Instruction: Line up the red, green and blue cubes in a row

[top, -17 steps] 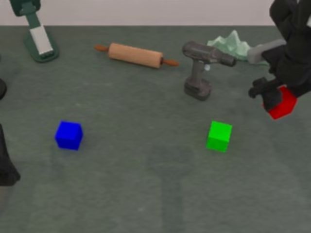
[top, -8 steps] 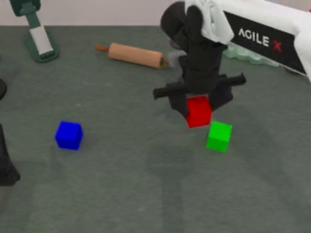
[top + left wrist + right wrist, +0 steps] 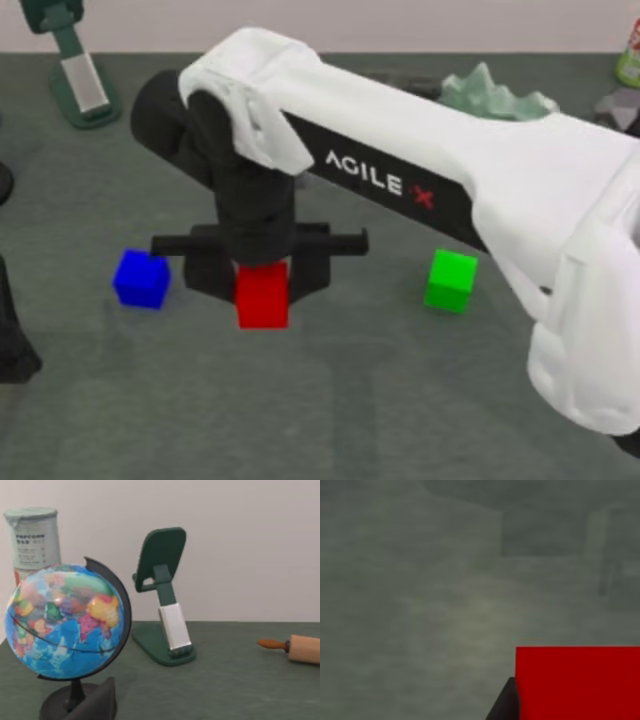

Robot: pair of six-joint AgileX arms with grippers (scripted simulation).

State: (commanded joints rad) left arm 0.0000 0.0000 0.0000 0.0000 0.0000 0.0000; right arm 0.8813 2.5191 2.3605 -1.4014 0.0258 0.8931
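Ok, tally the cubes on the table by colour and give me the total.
Red cube, between the right gripper's fingers: 1
Green cube: 1
Blue cube: 1
Total: 3 cubes

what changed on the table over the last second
The right end effector, shut on the red cube, carried it from the table's right edge leftward past the green cube; it is now between the green and the blue cube, nearer the blue. Its arm now hides the rolling pin and most of the drill. The green cube, the blue cube and the phone stand stayed put.
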